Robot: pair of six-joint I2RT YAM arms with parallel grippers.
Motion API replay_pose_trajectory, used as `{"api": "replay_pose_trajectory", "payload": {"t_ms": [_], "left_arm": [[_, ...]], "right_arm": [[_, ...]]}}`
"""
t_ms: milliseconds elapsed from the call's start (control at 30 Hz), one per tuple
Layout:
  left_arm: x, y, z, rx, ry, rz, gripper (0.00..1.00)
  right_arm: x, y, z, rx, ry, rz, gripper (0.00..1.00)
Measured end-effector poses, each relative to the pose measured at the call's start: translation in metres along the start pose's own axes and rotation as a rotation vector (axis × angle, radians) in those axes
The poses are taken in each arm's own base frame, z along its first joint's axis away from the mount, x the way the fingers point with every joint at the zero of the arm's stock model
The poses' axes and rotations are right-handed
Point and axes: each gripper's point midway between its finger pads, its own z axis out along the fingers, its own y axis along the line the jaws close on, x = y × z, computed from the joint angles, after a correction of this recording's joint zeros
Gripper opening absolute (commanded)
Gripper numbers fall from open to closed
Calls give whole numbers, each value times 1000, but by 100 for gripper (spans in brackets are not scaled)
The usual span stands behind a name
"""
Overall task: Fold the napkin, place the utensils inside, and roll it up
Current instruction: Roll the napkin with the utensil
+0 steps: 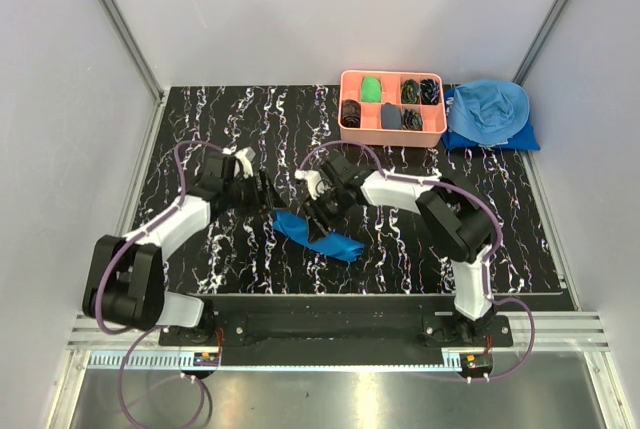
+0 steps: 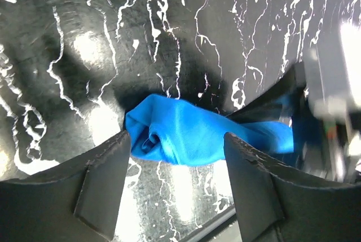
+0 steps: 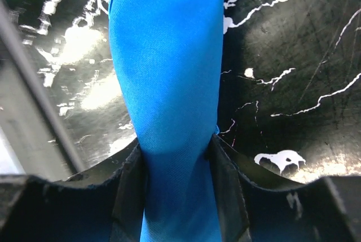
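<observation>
The right gripper (image 3: 177, 157) has its two dark fingers (image 3: 131, 185) pressed against either side of the royal-blue thin cloth napkin (image 3: 166, 84), pinching it where it lies as a tight roll. The left gripper (image 2: 177, 146) stands spread, its fingers (image 2: 101, 185) flanking the roll's left end without clamping it.

From above, the napkin lies on the black, white-veined marble-pattern table (image 1: 200, 119), near the middle and toward the near edge. It slants from far left to near right between the two grippers. The gold-and-green utensils are not visible, and I cannot tell whether they sit inside the roll.

At the far right stand a salmon-pink plastic compartment tray (image 1: 391, 134) and a sky-blue heap of cloth (image 1: 488, 114), well apart from the work.

By the look of it, the rolling step is at or close to its end. The next move calls for letting go gently, so the roll does not spring loose.
</observation>
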Motion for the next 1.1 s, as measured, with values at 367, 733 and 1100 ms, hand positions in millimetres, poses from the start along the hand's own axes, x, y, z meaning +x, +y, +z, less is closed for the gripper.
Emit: {"api": "replay_pose_trajectory", "payload": {"t_ms": [367, 733, 1100], "left_arm": [[36, 17, 6, 20, -36, -88, 72], [21, 9, 10, 62, -96, -102, 74], [20, 7, 5, 65, -104, -96, 75]], "right_arm": [[1, 8, 3, -180, 6, 267, 50], [-5, -10, -4, -22, -94, 530, 53], [-32, -92, -39, 240, -326, 698, 57]]}}
